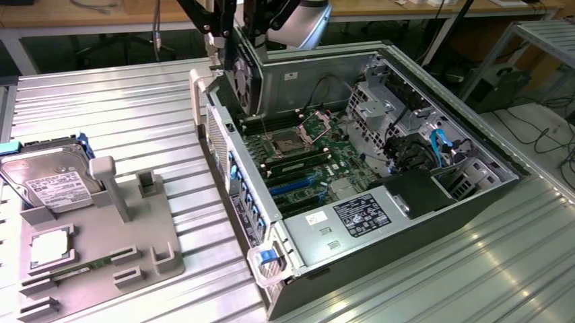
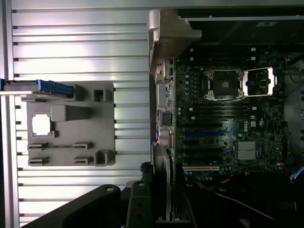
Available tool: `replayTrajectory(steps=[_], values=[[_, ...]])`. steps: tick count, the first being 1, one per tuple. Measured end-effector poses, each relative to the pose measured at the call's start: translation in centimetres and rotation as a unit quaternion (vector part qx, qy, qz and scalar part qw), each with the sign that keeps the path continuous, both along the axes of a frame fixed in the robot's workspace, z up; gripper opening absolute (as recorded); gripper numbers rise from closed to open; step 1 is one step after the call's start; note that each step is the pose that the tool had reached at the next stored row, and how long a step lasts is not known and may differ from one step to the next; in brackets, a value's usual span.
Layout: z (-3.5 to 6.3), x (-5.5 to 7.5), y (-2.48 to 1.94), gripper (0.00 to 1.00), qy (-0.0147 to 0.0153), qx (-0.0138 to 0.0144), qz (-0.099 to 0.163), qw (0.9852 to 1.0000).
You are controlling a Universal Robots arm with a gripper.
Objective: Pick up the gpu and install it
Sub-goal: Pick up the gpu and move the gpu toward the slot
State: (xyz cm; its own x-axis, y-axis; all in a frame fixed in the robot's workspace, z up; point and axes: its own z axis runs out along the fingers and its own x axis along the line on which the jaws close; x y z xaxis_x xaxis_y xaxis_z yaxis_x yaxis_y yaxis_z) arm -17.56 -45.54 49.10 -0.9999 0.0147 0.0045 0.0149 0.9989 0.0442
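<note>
Dark gpu [image 1: 244, 75] hangs upright, clamped edge-on by the gripper [image 1: 235, 42], over the back corner of the open computer case [image 1: 422, 256], apparently just above its motherboard [image 1: 310, 158] and not seated.

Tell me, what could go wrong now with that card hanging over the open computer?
The gpu hangs upright from the gripper, close to the case wall. If it is lowered slightly off, its bracket might catch there. Below lies the motherboard with its open processor socket. A card missing its slot could strike those parts. The gripper seems to hold only the card's upper edge, so it might tilt or slip.
</note>
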Motion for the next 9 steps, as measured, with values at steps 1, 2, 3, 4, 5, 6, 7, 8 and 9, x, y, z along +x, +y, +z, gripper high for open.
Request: replayTrajectory(steps=[1, 2, 3, 4, 5, 6, 7, 8, 9], values=[[0.00, 0.1, 0.00, 0.27, 0.0000, 0.0000, 0.000, 1.0000], [0.00, 0.3, 0.00, 0.27, 0.0000, 0.0000, 0.000, 1.0000], [0.00, 0.4, 0.00, 0.27, 0.0000, 0.0000, 0.000, 1.0000], [0.00, 0.6, 0.00, 0.27, 0.0001, 0.0000, 0.000, 1.0000], [-0.01, 0.7, 0.00, 0.27, 0.0001, 0.0000, 0.000, 1.0000], [0.00, 1.0, 0.00, 0.27, 0.0003, 0.0000, 0.000, 1.0000], [0.00, 1.1, 0.00, 0.27, 0.0003, 0.0000, 0.000, 1.0000], [0.00, 1.2, 0.00, 0.27, 0.0003, 0.0000, 0.000, 1.0000], [0.00, 1.3, 0.00, 0.27, 0.0004, 0.0000, 0.000, 1.0000]])
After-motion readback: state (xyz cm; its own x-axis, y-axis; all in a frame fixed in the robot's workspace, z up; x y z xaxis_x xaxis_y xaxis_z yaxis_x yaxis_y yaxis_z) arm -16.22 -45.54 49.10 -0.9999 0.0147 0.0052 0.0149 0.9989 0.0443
